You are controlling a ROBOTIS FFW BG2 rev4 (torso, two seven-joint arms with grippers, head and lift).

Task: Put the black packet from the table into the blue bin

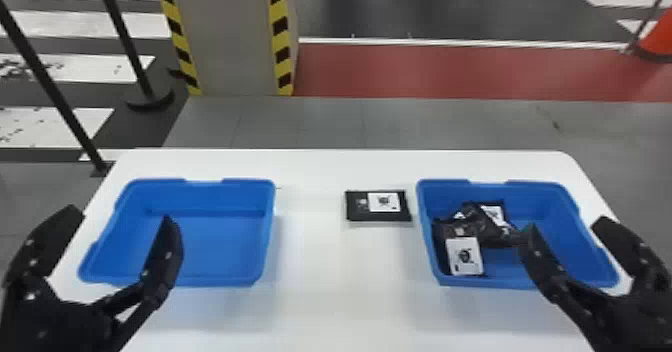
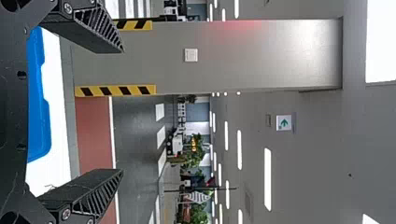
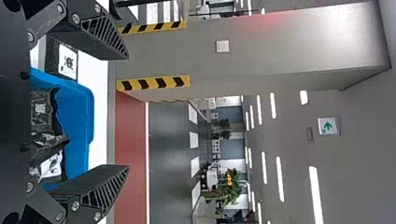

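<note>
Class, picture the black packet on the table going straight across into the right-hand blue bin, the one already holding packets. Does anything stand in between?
Only the bin's own side: the black packet lies outside the blue bin, beside its left wall, so it would probably need lifting over that rim.

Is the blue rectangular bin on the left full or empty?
Empty, as far as it shows: the left bin has nothing lying on its visible floor.

left hand (image 1: 121,214) spread wide, right hand (image 1: 567,225) likewise
</note>
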